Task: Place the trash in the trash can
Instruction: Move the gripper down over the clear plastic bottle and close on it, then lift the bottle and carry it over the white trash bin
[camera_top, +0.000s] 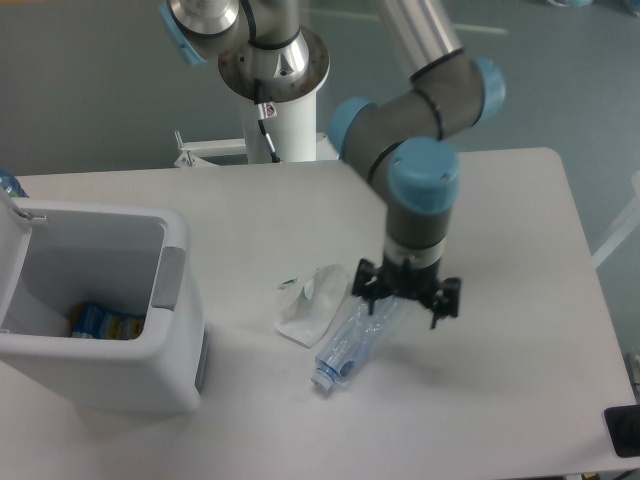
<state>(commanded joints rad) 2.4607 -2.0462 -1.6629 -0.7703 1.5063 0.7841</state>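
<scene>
Camera view from a fixed spot above a pale grey table (500, 420), looking down at it. Using the trash can (95, 305) as the landmark: it is sitting at the far left of the table, a boxy white bin with rounded corners and a grey panel (170, 277) on the side facing the middle of the table. Its lid (12, 215) is standing open at the bin's left edge, and a small blue and yellow item (100, 322) is lying at the bottom inside. To the right of the trash can, apart from it, a crumpled flat white wrapper (312, 303) is lying on the table. Just beyond the wrapper, further right from the bin, a crushed clear bottle (350, 345) with a bluish tint is lying on a diagonal, its cap end pointing toward the near edge and its far end clear of the wrapper's right side. Further right again from the trash can, the robot arm is reaching down from the top of the view, its grey segments and light blue joint caps ending in a black gripper (405, 298). The gripper is pointing straight down and is hanging over the upper end of the bottle, with its fingers spread apart on either side and nothing held between them. Whether the fingertips are touching the bottle cannot be told. Behind the table, up and to the right of the trash can, the arm's white mounting post (285, 125) is standing.
</scene>
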